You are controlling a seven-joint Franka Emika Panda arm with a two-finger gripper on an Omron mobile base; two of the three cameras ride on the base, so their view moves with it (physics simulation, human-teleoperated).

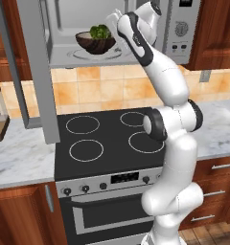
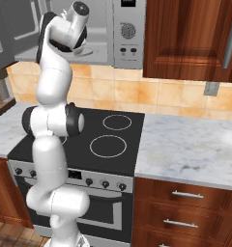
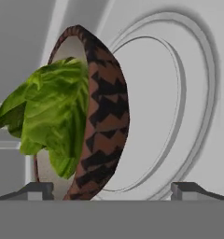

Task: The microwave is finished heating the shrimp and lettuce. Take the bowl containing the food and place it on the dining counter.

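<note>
Inside the open stainless-steel microwave (image 1: pixel 112 33), the two-finger gripper (image 3: pixel 112 189) is held with its dark tips spread wide apart, grasping nothing. Just ahead of it, the round dark brown bowl (image 3: pixel 104 121) is seen resting on the pale round turntable (image 3: pixel 179 93), with the crinkled bright green lettuce (image 3: pixel 51 112) heaped inside it.
</note>
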